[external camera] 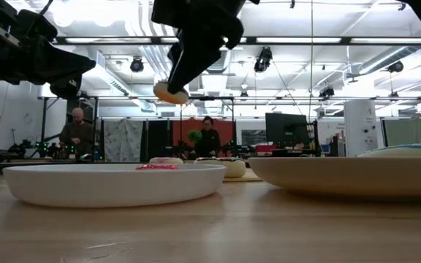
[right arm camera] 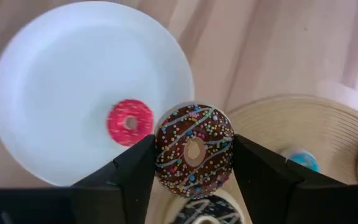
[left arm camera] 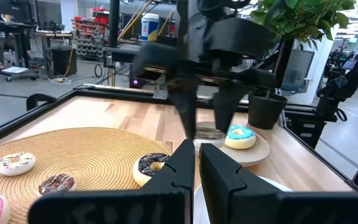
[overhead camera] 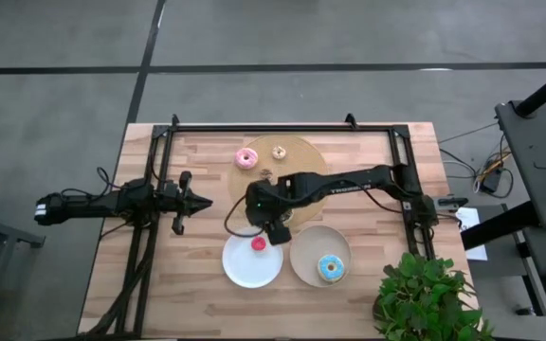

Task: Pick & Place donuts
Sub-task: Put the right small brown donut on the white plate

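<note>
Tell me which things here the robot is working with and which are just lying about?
Job: chocolate donut, held in the right gripper; red donut on the white plate; blue donut on the tan plate; pink donut and tan donut on the round woven mat.
Lying about: potted plant; left gripper, shut, waiting at left.

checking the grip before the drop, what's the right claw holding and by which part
The right claw holds the dark chocolate donut, fingers pinching opposite sides of its outer edge. The left claw is shut and empty.
</note>
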Robot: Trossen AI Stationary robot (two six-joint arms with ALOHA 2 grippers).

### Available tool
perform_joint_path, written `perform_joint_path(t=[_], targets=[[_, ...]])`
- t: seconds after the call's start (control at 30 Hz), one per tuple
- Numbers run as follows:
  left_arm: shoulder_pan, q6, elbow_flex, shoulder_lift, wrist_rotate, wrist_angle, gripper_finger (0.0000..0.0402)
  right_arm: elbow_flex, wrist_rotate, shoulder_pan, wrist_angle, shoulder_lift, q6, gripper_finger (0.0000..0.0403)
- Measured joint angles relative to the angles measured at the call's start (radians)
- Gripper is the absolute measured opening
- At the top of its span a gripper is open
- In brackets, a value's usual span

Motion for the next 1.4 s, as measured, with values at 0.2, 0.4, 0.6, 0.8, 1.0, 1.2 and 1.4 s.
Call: perform_joint_path(t=[0.2,0.4,0.6,0.8,1.0,1.2,1.4], targets=[[0.000,0.000,0.000,0.000,0.000,0.000,0.0000,0.000,0.002,0.035,-0.001,0.000,-0.004,0.0194],[0.000,0.000,0.000,0.000,0.000,0.000,0.0000,-0.001,0.000,0.086,0.000,0.000,-0.015,0.0194],[0.000,0.000,0.000,0.000,0.000,0.000,0.0000,-0.032,-0.001,0.139,0.019,0.000,-0.029,0.0194],[0.000,0.000,0.000,0.000,0.000,0.000,0.0000,-0.108,-0.001,0.174,0.040,0.000,-0.041,0.0194],[0.000,0.000,0.000,0.000,0.000,0.000,0.0000,-0.163,-0.001,0.184,0.052,0.000,-0.060,0.0194],[0.000,0.000,0.000,0.000,0.000,0.000,0.0000,-0.186,-0.001,0.183,0.068,0.000,-0.058,0.0194],[0.000,0.000,0.000,0.000,0.000,0.000,0.0000,-0.192,-0.001,0.182,0.108,0.000,-0.060,0.0194]])
